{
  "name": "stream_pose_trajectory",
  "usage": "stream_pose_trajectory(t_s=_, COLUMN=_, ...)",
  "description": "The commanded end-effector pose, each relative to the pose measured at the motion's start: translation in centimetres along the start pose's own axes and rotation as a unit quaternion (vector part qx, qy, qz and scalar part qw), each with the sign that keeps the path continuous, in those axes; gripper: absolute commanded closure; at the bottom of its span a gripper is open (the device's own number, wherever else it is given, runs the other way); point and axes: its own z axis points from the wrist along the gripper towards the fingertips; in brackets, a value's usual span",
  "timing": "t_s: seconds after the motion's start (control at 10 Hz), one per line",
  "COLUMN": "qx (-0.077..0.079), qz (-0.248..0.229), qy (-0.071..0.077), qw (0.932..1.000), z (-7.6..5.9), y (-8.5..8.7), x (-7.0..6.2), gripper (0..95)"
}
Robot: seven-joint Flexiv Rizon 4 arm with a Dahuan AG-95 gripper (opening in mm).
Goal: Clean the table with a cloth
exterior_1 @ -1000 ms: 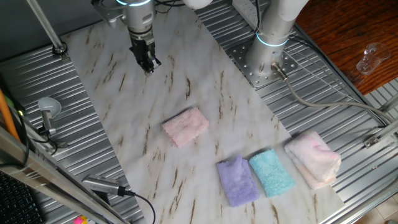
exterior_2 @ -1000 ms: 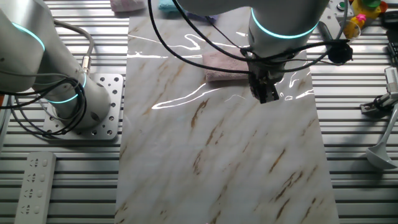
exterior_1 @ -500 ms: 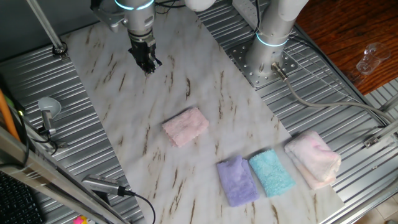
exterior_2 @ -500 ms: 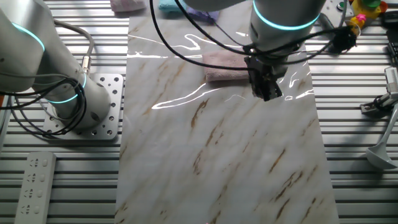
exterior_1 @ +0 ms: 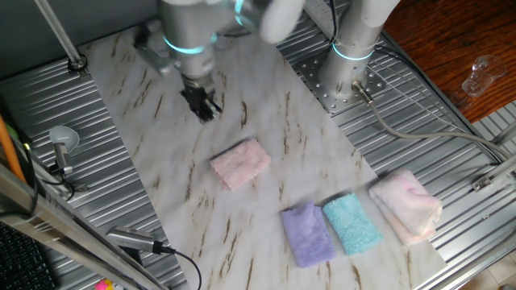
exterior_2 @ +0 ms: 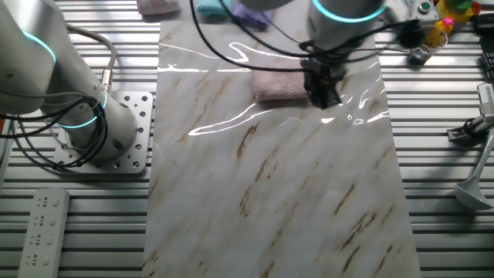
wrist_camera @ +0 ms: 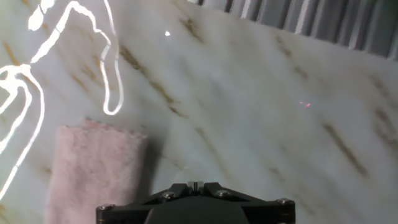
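The cloth (exterior_1: 240, 163) is lying soft, light and floppy on the surface (exterior_1: 153, 145); pinching its top fold should work. The hand (exterior_1: 206, 112) is hovering nearby, grasping nothing, its fingers closed.

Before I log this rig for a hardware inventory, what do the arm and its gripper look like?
The arm is built of thick light-grey cylindrical links with glowing cyan rings at the joints. Black cables loop loosely around the wrist. The small black two-finger gripper is dark against the white marble-look board. In the hand view, its black housing with small screws shows.
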Motion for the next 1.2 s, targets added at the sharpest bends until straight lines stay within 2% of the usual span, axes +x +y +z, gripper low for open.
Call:
stream_pose_trajectory(t_s=0.1, qx=-0.005, qz=-0.002, qy=0.000, qw=1.0000, z=0.6, y=0.7, x=0.3, gripper=95.0)
stream_pose_trajectory(t_s=0.6, qx=-0.006, qz=0.001, qy=0.003, qw=1.0000, z=0.6, y=0.7, x=0.3, gripper=95.0)
stream_pose_trajectory(t_s=0.7, qx=-0.029, qz=0.010, qy=0.002, qw=0.9995, z=0.8, y=0.7, x=0.4, gripper=95.0)
stream_pose_trajectory(t_s=0.8, qx=-0.038, qz=0.015, qy=0.007, qw=0.9991, z=1.1, y=1.1, x=0.4, gripper=57.0)
stream_pose_trajectory(t_s=1.1, qx=-0.049, qz=0.017, qy=0.009, qw=0.9986, z=2.4, y=2.6, x=0.9, gripper=57.0)
stream_pose_trajectory(t_s=1.2, qx=-0.052, qz=0.021, qy=0.009, qw=0.9984, z=2.8, y=3.0, x=1.1, gripper=38.0)
